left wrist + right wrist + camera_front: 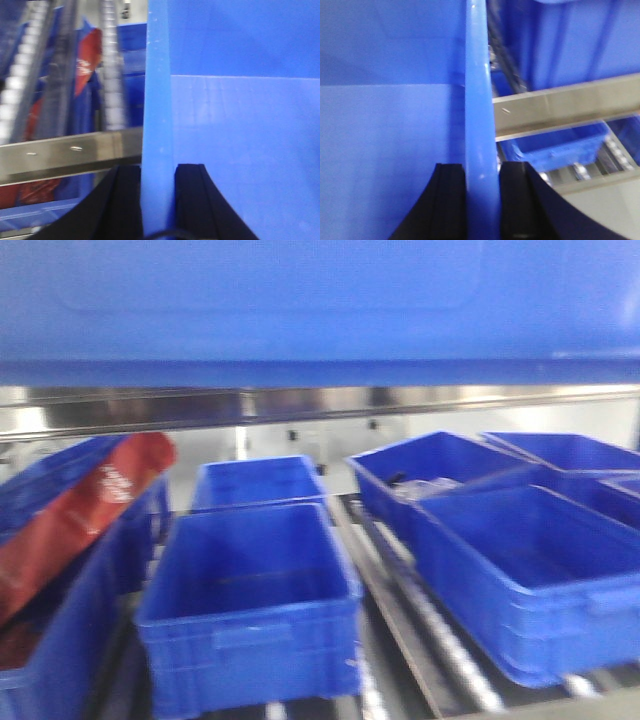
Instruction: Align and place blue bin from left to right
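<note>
Roller tracks [440, 640] carried several blue crates beneath a steel rail [300, 405]. Nearest sat an empty centre crate [250, 590], flanked by a left crate [50, 680] with a red bag [80, 510] leaning over its rim and an empty right crate [530, 570]. Farther back stood a smaller crate [258, 482], also empty, and a rear right crate [420, 465] whose contents were too blurred to name. The blue bin [300, 300] hung above them, filling the top of the front view. The left gripper [157, 200] was clenched on one wall's rim, a finger on each side, and the right gripper [481, 195] pinched another rim likewise.
</note>
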Tool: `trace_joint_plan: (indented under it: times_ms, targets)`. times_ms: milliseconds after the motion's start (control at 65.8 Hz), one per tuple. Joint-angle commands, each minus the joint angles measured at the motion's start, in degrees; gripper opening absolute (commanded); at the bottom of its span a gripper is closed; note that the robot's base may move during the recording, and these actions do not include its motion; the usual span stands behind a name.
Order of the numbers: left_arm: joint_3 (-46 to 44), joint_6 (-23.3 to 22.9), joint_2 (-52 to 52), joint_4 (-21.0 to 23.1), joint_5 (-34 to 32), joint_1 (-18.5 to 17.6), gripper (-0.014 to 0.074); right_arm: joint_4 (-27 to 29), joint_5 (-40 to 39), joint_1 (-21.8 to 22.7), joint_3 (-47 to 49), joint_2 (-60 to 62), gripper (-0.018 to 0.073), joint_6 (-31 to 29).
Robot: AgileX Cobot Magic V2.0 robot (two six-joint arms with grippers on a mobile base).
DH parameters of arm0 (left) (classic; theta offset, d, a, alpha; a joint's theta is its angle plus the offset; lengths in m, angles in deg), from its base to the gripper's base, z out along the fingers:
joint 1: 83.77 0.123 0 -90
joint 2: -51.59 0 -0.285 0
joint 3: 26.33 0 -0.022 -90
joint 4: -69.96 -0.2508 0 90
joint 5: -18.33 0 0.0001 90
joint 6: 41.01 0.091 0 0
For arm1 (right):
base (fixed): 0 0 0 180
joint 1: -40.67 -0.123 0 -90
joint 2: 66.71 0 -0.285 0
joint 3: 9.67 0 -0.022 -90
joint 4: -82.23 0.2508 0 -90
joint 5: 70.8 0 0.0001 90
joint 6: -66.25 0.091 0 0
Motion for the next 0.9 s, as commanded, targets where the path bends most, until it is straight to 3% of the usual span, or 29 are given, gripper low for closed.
trace_joint_plan:
  times_ms: [0,881]
  targets:
    - [-0.75,-0.37,-0.36,0.52,-8.77,-0.67,-0.0111,-1.11,-14.91,-0.53,0.55,-0.01,-0.0079,0.27]
    - [-0.75,-0.37,-0.36,0.52,-8.77,-0.67,-0.0111,-1.11,-14.91,-0.53,0.55,-0.01,-0.0079,0.27]
